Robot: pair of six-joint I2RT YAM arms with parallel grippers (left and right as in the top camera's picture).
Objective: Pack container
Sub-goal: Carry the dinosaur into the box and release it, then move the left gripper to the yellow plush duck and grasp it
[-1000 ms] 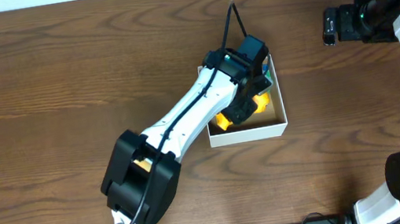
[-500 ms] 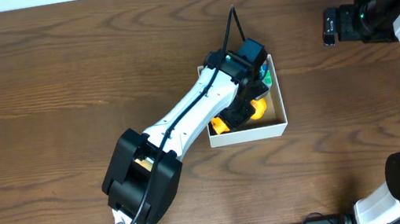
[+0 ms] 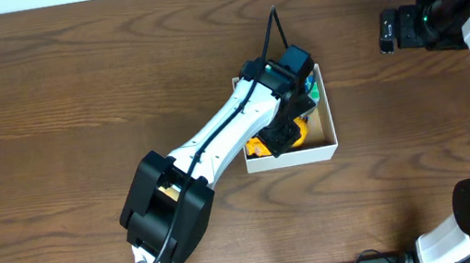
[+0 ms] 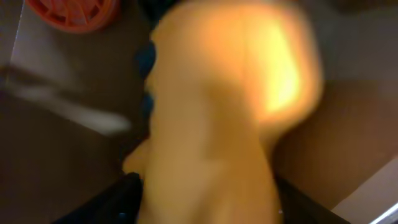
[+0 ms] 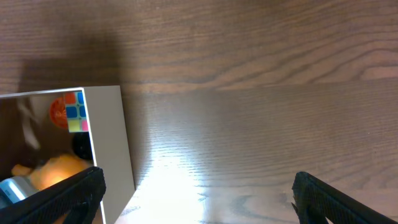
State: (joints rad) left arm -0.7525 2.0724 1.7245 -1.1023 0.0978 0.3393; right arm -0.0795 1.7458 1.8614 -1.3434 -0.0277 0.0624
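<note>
The container [image 3: 293, 156], a shallow white-walled square box, sits right of the table's middle. My left gripper [image 3: 284, 133] reaches down into it. In the left wrist view a blurred yellow toy [image 4: 217, 112] fills the gap between the gripper's [image 4: 208, 202] spread dark fingers [image 4: 121, 199], so it looks open. Parts of that yellow toy [image 3: 259, 147] show beside the arm from above. My right gripper [image 3: 384, 32] hangs open over bare wood at the far right, holding nothing. From its wrist view I see the container's wall [image 5: 106, 143], the yellow toy [image 5: 59, 171] inside, and the gripper [image 5: 199, 199] empty.
Inside the box lie an orange round piece [image 4: 74, 9], a cube with coloured squares [image 5: 73, 111] and something green [image 3: 313, 92]. The left arm covers much of the box's floor. Dark wooden table [image 3: 70, 91] stretches all round the box.
The left gripper's fingers have spread apart inside the box, and the yellow toy has shifted slightly down and left beneath them. The right arm has not moved.
</note>
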